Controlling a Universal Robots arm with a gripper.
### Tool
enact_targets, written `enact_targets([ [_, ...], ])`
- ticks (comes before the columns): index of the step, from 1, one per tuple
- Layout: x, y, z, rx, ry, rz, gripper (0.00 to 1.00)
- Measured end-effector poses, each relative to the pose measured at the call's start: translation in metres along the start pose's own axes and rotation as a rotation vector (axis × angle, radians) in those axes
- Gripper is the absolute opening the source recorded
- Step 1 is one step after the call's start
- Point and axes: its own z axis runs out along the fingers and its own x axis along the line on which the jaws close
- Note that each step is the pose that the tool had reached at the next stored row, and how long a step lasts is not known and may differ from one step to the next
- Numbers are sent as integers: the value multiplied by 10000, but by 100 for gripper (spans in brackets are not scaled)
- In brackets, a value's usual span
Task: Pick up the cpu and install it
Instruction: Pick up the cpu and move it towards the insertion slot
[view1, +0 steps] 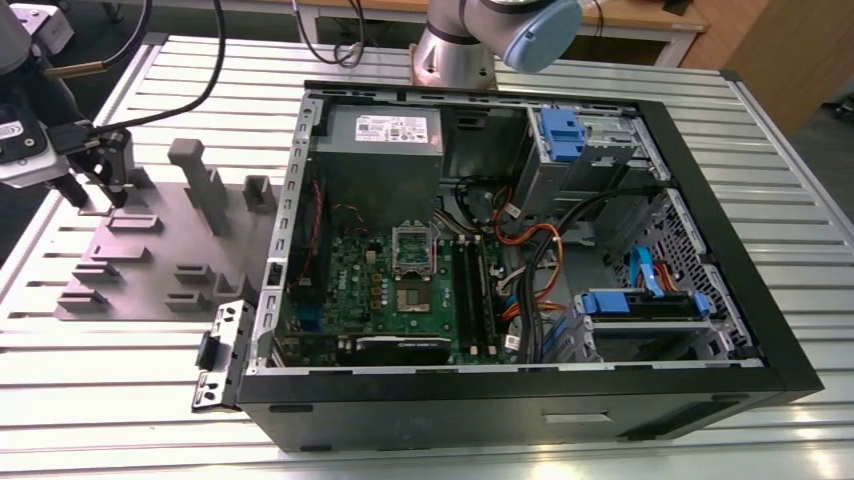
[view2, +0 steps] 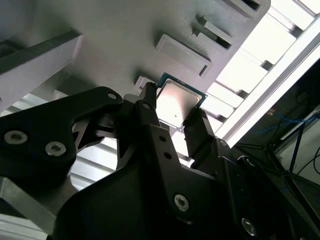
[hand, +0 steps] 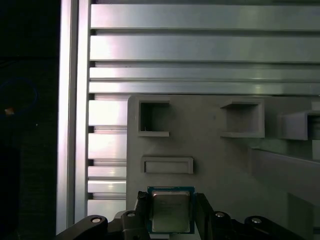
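Silvery cpu (hand: 170, 212): your end effector (view2: 173, 107) is clamping it by two opposite edges above the grey fixture plate (hand: 215, 167).

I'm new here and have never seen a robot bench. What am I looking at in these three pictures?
The exterior view looks from outside at a robot arm at a slatted metal table. An open computer case lies there, green motherboard showing, with a grey moulded tray beside it, toward the exterior view's left. The arm's pincer is over that tray. Both wrist views come from cameras riding on the arm, looking past the pincer's black fingers. Between them is the cpu, a small silvery square, gripped at two opposite edges.
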Motion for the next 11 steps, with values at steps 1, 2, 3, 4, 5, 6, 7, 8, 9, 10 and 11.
enact_targets([
  [1, 0, 0, -2, 0, 0, 0, 47],
  [2, 0, 0, -3, 0, -1, 0, 47],
  [3, 0, 2, -39, 0, 0, 0, 47],
  [4, 0, 2, -44, 0, 0, 0, 47],
  [5, 0, 2, -44, 0, 0, 0, 47],
  [6, 0, 2, -45, 0, 0, 0, 47],
  [7, 0, 2, -47, 1, 1, 0, 47],
  [8, 0, 2, -48, 1, 1, 0, 47],
  [9, 0, 2, -51, 1, 1, 0, 47],
  [10, 0, 2, -53, 0, 0, 0, 47],
  [11, 0, 2, -57, 1, 1, 0, 47],
])
